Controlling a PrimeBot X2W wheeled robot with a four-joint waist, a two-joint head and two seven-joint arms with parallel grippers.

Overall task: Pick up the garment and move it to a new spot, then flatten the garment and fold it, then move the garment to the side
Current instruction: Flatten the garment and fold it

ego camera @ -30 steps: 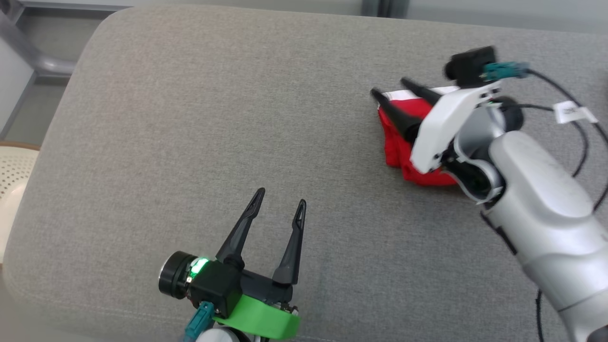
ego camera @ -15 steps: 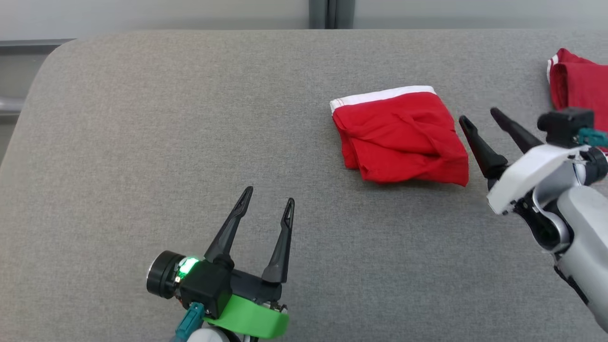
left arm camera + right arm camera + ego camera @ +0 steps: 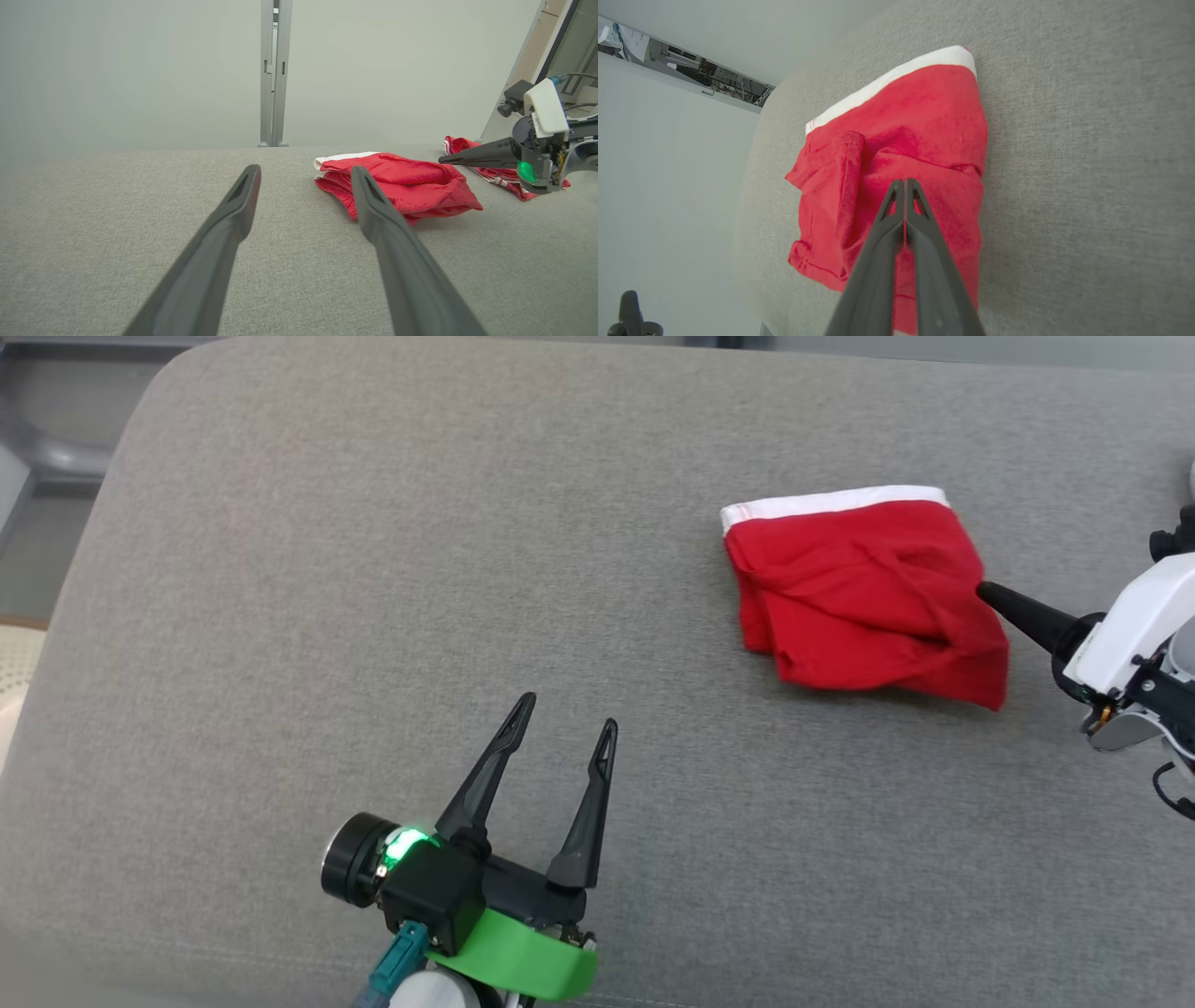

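**A:** What carries everything?

**B:** A grey fabric-covered table. Its rounded corner is at the upper left of the head view, and it spreads across most of that frame.

**A:** And the garment?

**B:** The red folded cloth garment with a white waistband lies on the table at the upper right of the head view. The waistband runs along its top edge, and creases cross its middle.

**A:** The right tool?

**B:** The right tool is at the right edge of the head view. Its two dark fingers are pressed together with nothing between them, and the tips are over the garment's right edge. Whether they touch the cloth, I cannot tell.

**A:** The left one?

**B:** The left tool is at the lower centre, with its fingers spread wide and holding nothing. It is well apart from the garment, and a green light glows at its base.

**A:** Anything smaller?

**B:** At the right of the left wrist view, a second red cloth with white stripes lies behind the right tool.
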